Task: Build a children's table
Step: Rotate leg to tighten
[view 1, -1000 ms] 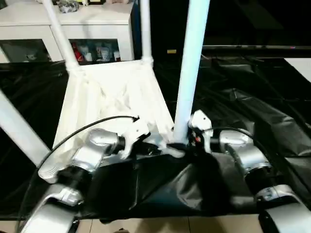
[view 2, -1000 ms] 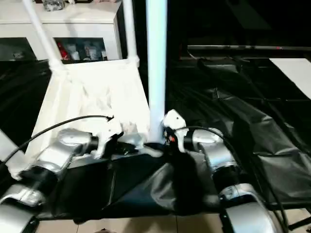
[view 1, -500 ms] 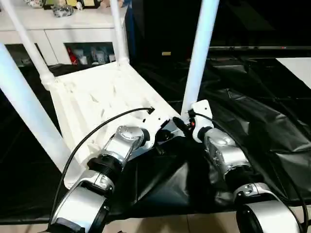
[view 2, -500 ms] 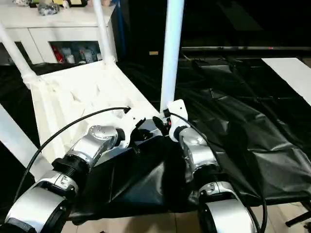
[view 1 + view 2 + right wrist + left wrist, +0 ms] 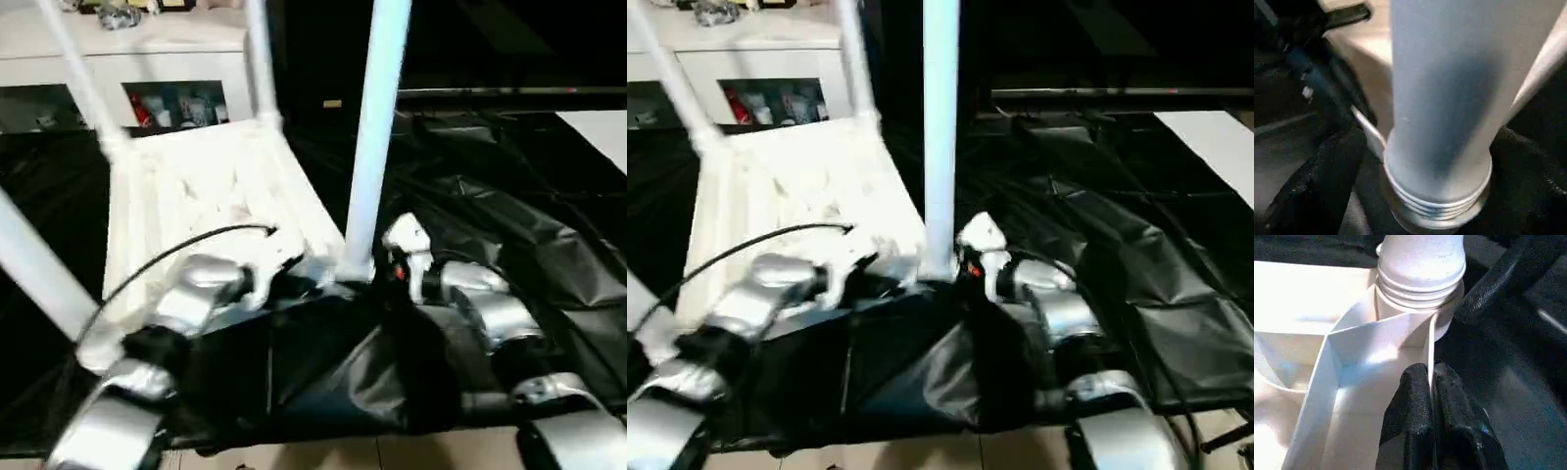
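Left eye view: an upturned white tabletop [image 5: 196,196] lies on black sheeting [image 5: 509,245], legs rising from its corners; the nearest leg [image 5: 370,147] stands between both grippers.

Left wrist view: the left gripper [image 5: 1431,396] is clenched on the tabletop's thin edge wall.

Right wrist view: the right gripper's fingers [image 5: 1317,181] stand apart on either side of the leg's base.

White tabletop [image 5: 196,186] and legs [image 5: 372,137] (ribbed underside), black sheet [image 5: 509,225], black fingers [image 5: 1415,416].
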Robot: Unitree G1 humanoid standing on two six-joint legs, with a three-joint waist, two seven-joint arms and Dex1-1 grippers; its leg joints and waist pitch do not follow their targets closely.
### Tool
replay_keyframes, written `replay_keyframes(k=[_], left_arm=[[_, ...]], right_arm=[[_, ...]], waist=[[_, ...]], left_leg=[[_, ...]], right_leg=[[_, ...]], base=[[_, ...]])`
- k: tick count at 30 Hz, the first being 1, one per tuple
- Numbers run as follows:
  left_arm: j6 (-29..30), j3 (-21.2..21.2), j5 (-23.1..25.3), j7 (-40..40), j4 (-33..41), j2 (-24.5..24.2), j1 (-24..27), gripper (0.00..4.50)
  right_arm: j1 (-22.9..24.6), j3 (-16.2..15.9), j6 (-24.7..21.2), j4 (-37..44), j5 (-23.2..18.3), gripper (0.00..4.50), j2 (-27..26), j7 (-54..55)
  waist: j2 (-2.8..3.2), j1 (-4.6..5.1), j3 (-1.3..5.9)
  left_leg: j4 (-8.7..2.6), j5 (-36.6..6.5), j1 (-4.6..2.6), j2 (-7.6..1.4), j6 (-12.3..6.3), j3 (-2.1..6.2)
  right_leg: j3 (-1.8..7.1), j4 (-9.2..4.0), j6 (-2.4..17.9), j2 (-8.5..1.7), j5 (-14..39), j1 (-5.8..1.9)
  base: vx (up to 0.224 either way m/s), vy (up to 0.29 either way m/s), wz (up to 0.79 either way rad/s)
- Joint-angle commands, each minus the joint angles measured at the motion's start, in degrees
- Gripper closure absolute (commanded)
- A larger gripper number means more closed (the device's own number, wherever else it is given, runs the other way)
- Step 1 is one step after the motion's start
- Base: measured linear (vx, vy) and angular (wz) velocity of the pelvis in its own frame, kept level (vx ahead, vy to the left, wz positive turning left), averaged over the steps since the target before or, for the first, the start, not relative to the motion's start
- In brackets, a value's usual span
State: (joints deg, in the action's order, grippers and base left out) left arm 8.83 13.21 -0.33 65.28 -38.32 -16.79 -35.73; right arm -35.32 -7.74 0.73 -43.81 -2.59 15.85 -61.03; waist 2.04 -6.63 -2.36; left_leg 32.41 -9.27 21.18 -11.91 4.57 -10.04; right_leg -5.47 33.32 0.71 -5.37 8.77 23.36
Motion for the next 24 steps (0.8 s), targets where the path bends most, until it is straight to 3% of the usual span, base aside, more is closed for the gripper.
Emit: replay_keyframes(k=[1,10,18,22,24], left_arm=[[-0.2,-0.9,-5.0,4.4,4.0,0.3,0.9,4.50],[0.8,-1.4,-5.5,5.6,6.4,-0.3,2.5,4.50],[1.4,-1.3,-5.6,5.9,7.4,-0.1,3.1,4.50],[1.0,-1.0,-3.4,1.7,5.7,0.9,2.5,4.50],[0.8,-1.5,-1.1,-5.4,2.0,3.3,0.6,4.50]], right_arm=[[-0.1,-0.8,0.3,1.1,0.2,0.02,1.3,-2.5],[-0.4,-0.7,0.6,1.0,-1.2,0.76,1.2,-4.4],[0.4,-0.8,0.5,1.8,-2.3,1.42,1.2,-7.1],[1.2,-0.6,0.7,1.6,-1.8,1.71,0.6,-5.1],[1.1,-0.1,0.0,-1.2,0.2,1.71,-0.9,1.9]], waist=[[-0.92,-0.14,3.73],[-1.52,-0.46,3.68],[-1.41,-0.54,3.77],[-1.47,-0.54,3.77],[-1.63,-0.49,3.65]], left_leg=[[-3.13,-12.5,-0.71,-1.53,-4.85,-0.23],[-3.15,-11.8,-0.55,-1.43,-4.36,-0.27],[-3.02,-10.8,-0.46,-1.44,-4.91,-0.26],[-2.99,-10.8,-0.48,-1.39,-4.86,-0.29],[-3.03,-11.1,-0.53,-1.21,-4.31,-0.27]], right_leg=[[2.48,-3.37,12.4,-3.10,15.3,-2.87],[2.57,-3.22,11.4,-3.15,15.9,-3.00],[2.53,-3.02,11.8,-3.12,14.6,-3.07],[2.55,-3.03,11.7,-3.04,14.4,-3.06],[2.57,-3.27,11.2,-3.10,15.8,-2.99]], base=[[0.000,0.000,0.00],[0.000,0.000,0.00],[0.000,0.000,0.00],[0.000,0.000,0.00],[0.000,0.000,0.00]])
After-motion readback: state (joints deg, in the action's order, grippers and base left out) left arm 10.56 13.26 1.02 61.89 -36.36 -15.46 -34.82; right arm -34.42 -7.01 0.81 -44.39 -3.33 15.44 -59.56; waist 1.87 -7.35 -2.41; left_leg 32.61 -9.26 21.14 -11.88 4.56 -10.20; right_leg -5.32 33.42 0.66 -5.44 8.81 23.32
